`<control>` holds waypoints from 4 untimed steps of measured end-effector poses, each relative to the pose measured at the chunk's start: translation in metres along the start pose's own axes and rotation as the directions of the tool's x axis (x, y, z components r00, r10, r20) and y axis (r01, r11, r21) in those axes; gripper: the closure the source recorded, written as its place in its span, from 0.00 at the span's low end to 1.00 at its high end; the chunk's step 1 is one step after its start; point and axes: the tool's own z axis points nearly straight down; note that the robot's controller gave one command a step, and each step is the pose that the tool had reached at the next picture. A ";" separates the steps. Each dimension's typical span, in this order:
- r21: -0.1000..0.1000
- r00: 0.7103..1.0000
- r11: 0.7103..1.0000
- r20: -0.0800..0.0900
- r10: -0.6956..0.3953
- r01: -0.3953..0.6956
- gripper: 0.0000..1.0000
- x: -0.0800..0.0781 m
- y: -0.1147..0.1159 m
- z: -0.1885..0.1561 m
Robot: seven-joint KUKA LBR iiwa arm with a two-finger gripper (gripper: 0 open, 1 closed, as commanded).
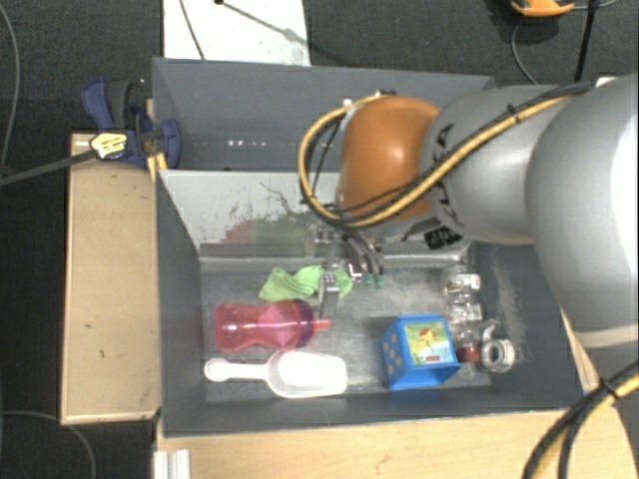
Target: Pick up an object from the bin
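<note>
My gripper (349, 265) hangs low near the middle of the bin's back part, under the arm's orange cover. Its tip is at the right end of a crumpled light-green thing (291, 283), and whether the two touch I cannot tell. Just in front of the green thing lies a pink see-through bottle (263, 326) on its side. A white plastic scoop (290, 373) rests at the front, its handle pointing left. To the front right of the gripper stands a blue cube (419, 351) with coloured pictures on its faces.
Along the right wall lie clear plastic pieces (462, 297) and a small metal ring part (495, 353). The arm's big grey body covers the bin's right rear corner. Bare floor shows between the bottle and the cube.
</note>
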 end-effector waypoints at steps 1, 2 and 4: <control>0.002 0.998 0.998 0.014 0.061 -0.061 0.00 -0.005 0.001 0.044; 0.000 0.998 0.998 0.000 0.059 -0.059 1.00 0.001 0.004 0.051; 0.000 0.998 0.998 -0.004 0.060 -0.060 1.00 0.003 0.004 0.048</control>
